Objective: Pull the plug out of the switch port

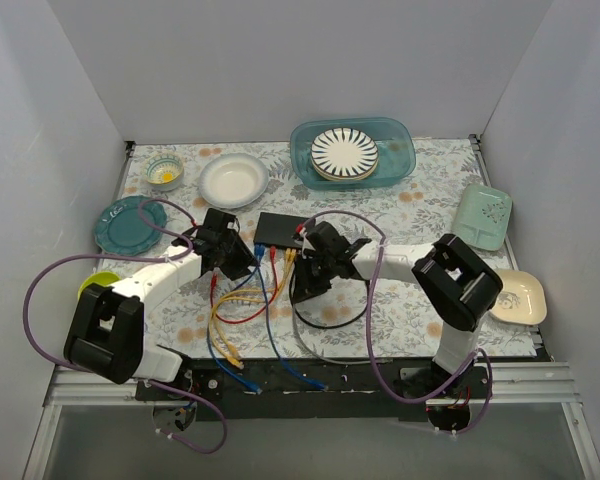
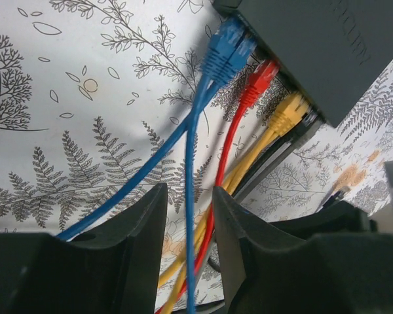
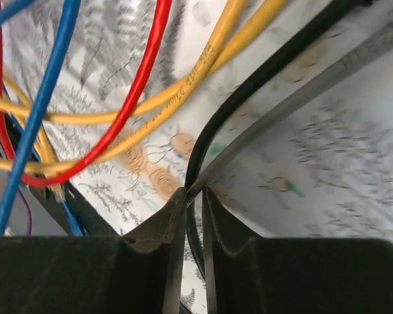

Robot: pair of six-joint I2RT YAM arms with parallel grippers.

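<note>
Switch [image 1: 280, 229] on bench [image 1: 420, 215], L jaws open astride blue cable [image 2: 189, 196], R jaws near-shut pinching grey cable [image 3: 204, 134].

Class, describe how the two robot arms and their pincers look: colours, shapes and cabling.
The left arm and right arm have white links between chunky black joints. A purple cable loops along each. The left pincer and right pincer have matte black, tapering fingers.

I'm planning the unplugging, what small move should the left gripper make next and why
Probably ease the left gripper forward along the blue cable toward its plug in the switch: its fingers stand open astride that cable, short of the plug. The right gripper pinches a grey cable.
</note>
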